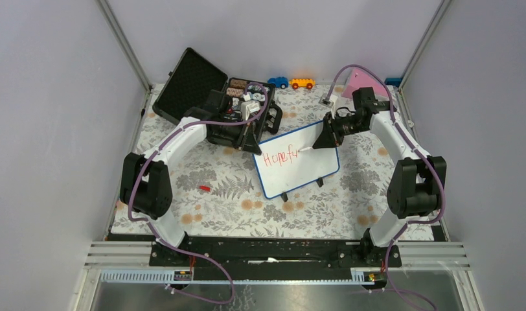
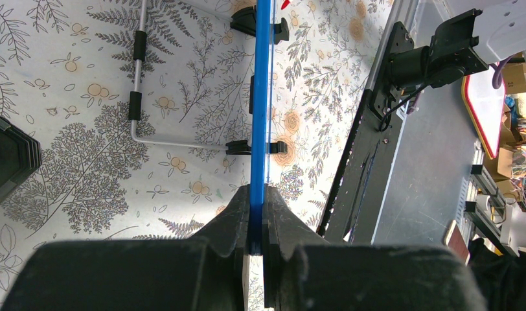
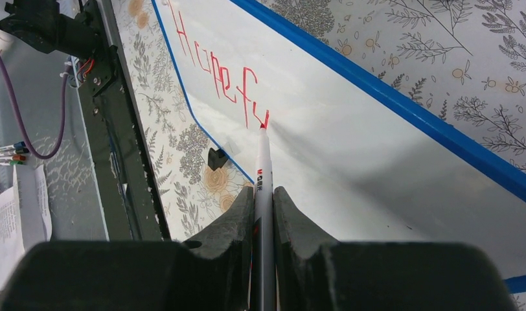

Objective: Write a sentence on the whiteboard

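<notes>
Whiteboard [image 1: 309,170] stands tilted on the flowered desk [image 1: 221,194], a little right of the middle, and it rests on its two black feet [image 1: 284,196]. In the left wrist view I see it edge-on as a thin blue line [image 2: 260,97], with a wire stand [image 2: 137,84] behind it. Behind the board on the left lies an open black case [image 1: 186,87] with small parts inside.

My left hand [image 1: 254,148] is closed on the upper left corner of the board; close up, its two fingers [image 2: 256,201] press on the blue frame from both sides. My right hand [image 1: 319,142] comes from the right side and is closed on a white marker [image 1: 306,149], which lies straight between the fingers [image 3: 263,194]. The red tip of the marker [image 3: 263,162] touches the white surface [image 3: 377,149] at the end of the last letter.

The red letters [image 1: 278,159] make one line in the upper left part of the board, and I read "Hope fu" [image 3: 215,78].

At the far edge of the desk stand a blue toy car [image 1: 278,82] and an orange toy car [image 1: 302,83], side by side. A small red piece [image 1: 204,188] lies on the desk, left of the board and well apart from it.
</notes>
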